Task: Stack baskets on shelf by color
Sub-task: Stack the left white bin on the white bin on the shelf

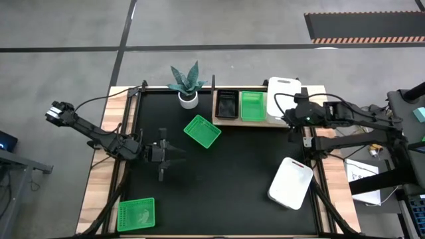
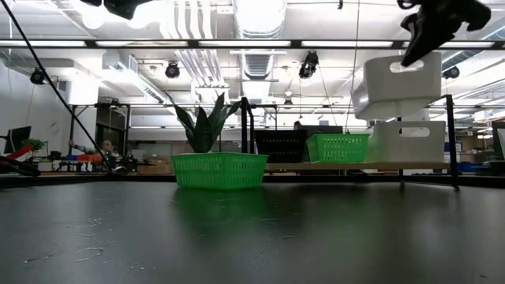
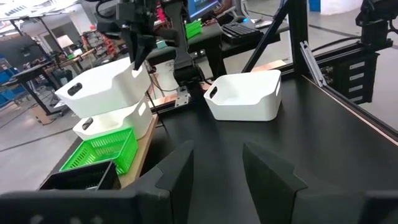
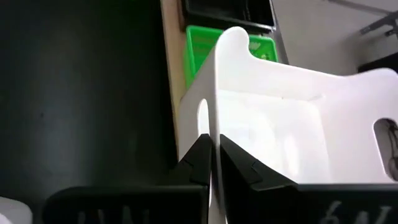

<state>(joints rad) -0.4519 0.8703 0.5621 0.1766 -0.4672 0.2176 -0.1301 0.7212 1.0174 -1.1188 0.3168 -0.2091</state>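
Note:
The shelf [image 1: 216, 121] carries a black basket [image 1: 227, 104], a green basket [image 1: 252, 105] and a white basket [image 2: 410, 142]. My right gripper [image 4: 212, 146] is shut on a second white basket [image 2: 398, 83], held tilted just above the first. Another green basket [image 1: 202, 131] sits flat on the table in front of the shelf. A third green basket [image 1: 136, 214] lies at the near left corner, and a third white one [image 1: 291, 182] at the near right. My left gripper [image 1: 178, 153] hovers open over the table's left half. My right gripper pinches the upper white basket's near end wall [image 4: 214, 93] beside its handle slot [image 2: 402, 67], one finger [image 4: 239, 163] inside and one [image 4: 199, 158] outside. It comes from above, pointing down. The basket hangs tilted over the lower white basket; whether they touch I cannot tell.
A white plant pot [image 1: 188, 98] with a green plant stands left of the shelf at the far edge. The shelf's black frame posts [image 2: 451, 138] rise at its ends. Bare black tabletop lies between the middle green basket and the near edge.

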